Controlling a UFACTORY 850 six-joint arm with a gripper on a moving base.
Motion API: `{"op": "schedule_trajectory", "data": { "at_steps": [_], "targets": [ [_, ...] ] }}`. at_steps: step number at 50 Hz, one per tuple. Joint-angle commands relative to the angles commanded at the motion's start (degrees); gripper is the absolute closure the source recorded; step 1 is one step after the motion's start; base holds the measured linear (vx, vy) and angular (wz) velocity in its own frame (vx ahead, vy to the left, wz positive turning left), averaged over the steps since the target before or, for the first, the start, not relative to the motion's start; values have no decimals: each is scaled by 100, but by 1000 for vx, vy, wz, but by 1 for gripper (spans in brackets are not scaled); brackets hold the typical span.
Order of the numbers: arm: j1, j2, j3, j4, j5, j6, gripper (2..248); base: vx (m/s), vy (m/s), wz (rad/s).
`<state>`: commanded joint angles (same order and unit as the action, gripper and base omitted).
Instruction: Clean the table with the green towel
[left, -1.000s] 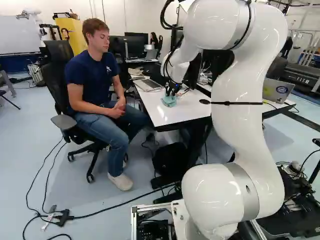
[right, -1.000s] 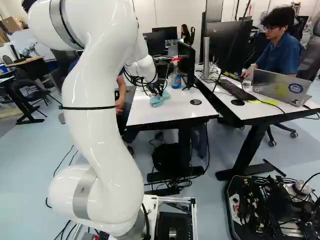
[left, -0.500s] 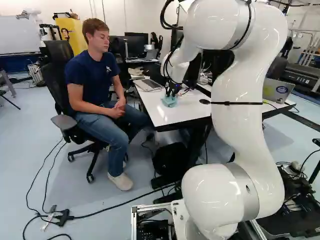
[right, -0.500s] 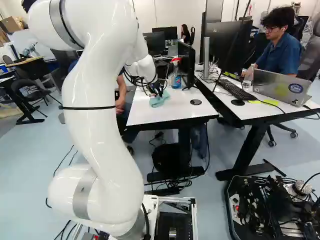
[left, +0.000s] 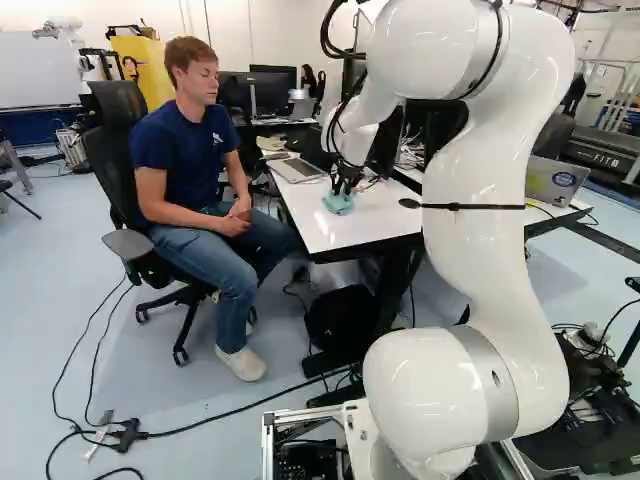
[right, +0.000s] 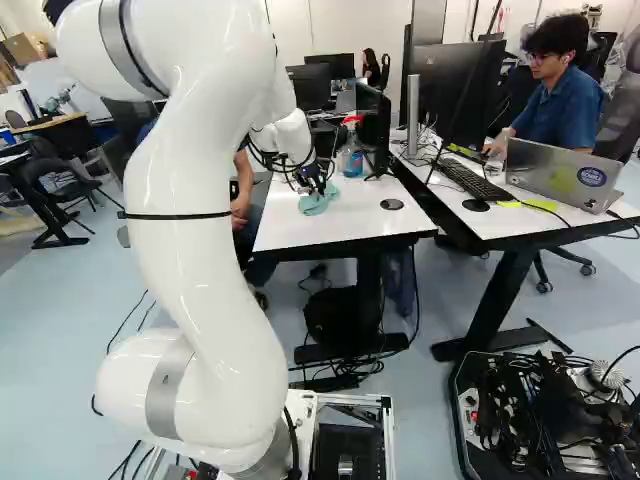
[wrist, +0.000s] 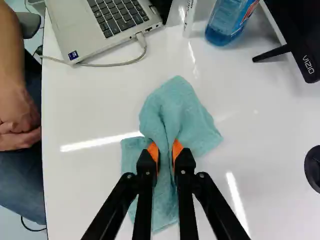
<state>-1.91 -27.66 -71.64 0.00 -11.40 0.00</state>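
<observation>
"Glossy white bench (wrist: 85, 190): where's the green towel (wrist: 184, 112)?"
"On it, pinched by the end effector (wrist: 165, 150); wiping seems in hand."
"Next?"
"Sweep it, lightly pressed, short of the laptop (wrist: 82, 27) and spray bottle (wrist: 227, 22)."

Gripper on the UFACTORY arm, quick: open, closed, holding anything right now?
Gripper: closed on a bunched fold of the green towel, pinched between its two orange pads.
</observation>
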Motion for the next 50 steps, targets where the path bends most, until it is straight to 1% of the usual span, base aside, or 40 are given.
{"op": "schedule_trajectory", "data": {
  "at_steps": [19, 35, 42, 50],
  "targets": [
    [70, -408, -549, 0, 0, 0, 199, 0, 0, 0],
    [208, -759, -1032, 0, 0, 0, 199, 0, 0, 0],
    [255, -819, -1116, 0, 0, 0, 199, 0, 0, 0],
    [280, -805, -1097, 0, 0, 0, 199, 0, 0, 0]
  ]
}}
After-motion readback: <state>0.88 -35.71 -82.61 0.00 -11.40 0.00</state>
